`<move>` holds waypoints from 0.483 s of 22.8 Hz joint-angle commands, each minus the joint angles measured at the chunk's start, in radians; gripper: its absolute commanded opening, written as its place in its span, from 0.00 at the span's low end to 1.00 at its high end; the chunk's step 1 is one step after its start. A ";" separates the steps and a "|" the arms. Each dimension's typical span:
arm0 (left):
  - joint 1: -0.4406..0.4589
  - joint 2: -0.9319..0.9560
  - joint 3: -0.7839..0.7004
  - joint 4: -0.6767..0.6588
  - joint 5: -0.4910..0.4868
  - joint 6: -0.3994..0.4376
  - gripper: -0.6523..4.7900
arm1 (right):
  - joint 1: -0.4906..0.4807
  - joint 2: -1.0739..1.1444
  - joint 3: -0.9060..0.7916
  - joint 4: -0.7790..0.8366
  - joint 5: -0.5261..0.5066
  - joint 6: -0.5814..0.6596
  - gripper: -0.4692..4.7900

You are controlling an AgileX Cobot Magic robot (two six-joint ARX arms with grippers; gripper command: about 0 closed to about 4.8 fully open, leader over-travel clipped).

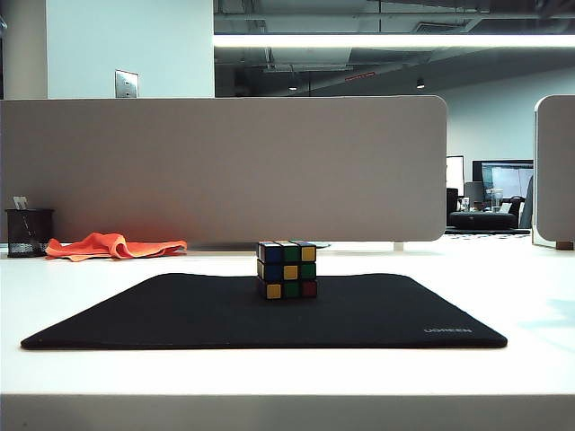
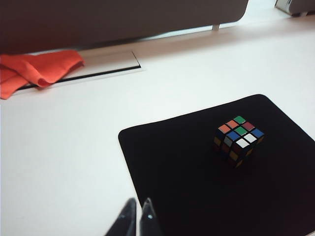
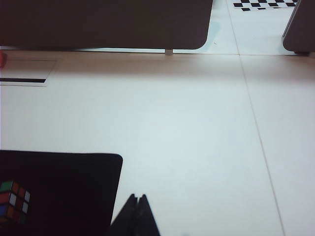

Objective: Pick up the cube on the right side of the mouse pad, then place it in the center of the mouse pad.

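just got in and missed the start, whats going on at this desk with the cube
Nothing is being handled right now. The cube sits free near the middle of the black mouse pad, so the placing looks done. Both arms are out of the exterior view. The left gripper hangs shut and empty near a corner of the pad, and the right gripper hangs shut and empty near another corner.

White table point(image 1: 269, 373) — mouse pad point(image 1: 180, 314), orange cloth point(image 1: 112, 245), pen cup point(image 1: 27, 232)

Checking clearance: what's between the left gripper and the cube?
Only bare mouse pad. In the left wrist view, nothing sits between the shut left gripper and the cube. The shut right gripper hangs over white table, off the pad.
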 commanded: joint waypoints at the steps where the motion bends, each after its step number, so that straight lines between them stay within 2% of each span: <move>1: 0.001 -0.069 -0.039 -0.003 -0.004 -0.002 0.14 | 0.001 -0.102 -0.105 0.032 0.000 -0.005 0.07; 4: 0.001 -0.185 -0.133 -0.003 -0.012 -0.053 0.14 | 0.001 -0.235 -0.248 0.049 -0.001 -0.007 0.07; 7: 0.001 -0.263 -0.208 -0.003 -0.028 -0.108 0.14 | 0.001 -0.315 -0.323 0.055 0.000 -0.007 0.07; 9: 0.001 -0.303 -0.252 -0.005 -0.071 -0.114 0.14 | 0.001 -0.355 -0.368 0.050 0.013 -0.007 0.07; 11: 0.001 -0.343 -0.313 -0.031 -0.112 -0.114 0.17 | 0.001 -0.394 -0.418 -0.036 0.036 -0.003 0.07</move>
